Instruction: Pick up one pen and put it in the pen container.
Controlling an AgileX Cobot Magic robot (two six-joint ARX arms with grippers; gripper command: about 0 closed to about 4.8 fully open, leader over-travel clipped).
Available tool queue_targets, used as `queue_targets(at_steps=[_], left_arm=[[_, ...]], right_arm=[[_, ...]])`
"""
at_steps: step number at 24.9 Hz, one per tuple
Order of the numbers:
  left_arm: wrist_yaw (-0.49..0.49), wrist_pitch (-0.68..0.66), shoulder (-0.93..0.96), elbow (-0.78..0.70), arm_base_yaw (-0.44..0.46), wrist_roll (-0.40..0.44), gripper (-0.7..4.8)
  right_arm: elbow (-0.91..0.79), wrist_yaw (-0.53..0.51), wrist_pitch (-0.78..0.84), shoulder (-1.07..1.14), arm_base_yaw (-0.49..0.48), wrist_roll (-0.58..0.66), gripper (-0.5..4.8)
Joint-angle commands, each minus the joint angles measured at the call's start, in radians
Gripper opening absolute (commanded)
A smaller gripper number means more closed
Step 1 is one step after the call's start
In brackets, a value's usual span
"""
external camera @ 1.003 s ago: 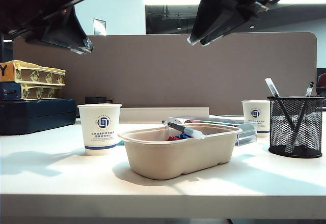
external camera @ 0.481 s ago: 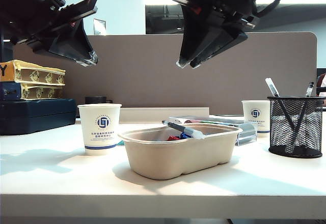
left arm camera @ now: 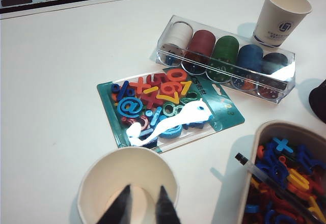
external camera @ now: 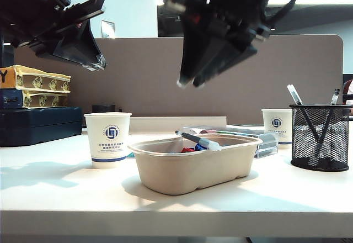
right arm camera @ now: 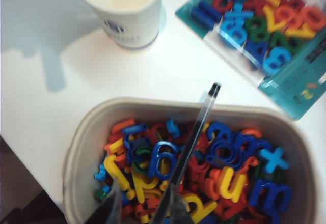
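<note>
- Pen (external camera: pixel 199 140) lies slantwise across the beige pulp tray (external camera: pixel 193 168), resting on the tray's heap of coloured plastic letters and numbers (right arm camera: pixel 204 168), dark tip poking over the tray's rim.
- Right gripper (external camera: pixel 190 81) has dropped and swung leftward since a second ago; it now hangs high over the tray, jaws parted and empty, with the pen's barrel running between the fingers in its wrist view.
- My read: this is the approach to the pick; the pen is not yet touched.
- Left gripper (external camera: pixel 98 63) hovers above the paper cup (external camera: pixel 108 139) beside the tray, jaws slightly apart, holding nothing; it edged lower early on, then held.
- Pen container (external camera: pixel 320 137), the black mesh cup, stands well to the right of the tray, already holding other pens.
- Nothing on the table has shifted.
</note>
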Motion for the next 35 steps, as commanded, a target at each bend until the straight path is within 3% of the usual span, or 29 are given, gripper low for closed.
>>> queue_targets(at_steps=[1, 22, 35], left_arm=[[0.004, 0.007, -0.001, 0.005, 0.002, 0.001, 0.62], [0.003, -0.037, -0.002, 0.005, 0.002, 0.0, 0.62], [0.003, -0.053, -0.002, 0.005, 0.002, 0.0, 0.62]], right_arm=[[0.006, 0.005, 0.016, 0.016, 0.005, 0.007, 1.27], [0.114, 0.127, -0.043, 0.167, 0.002, 0.007, 1.5], [0.114, 0.097, -0.063, 0.175, 0.003, 0.098, 1.5]])
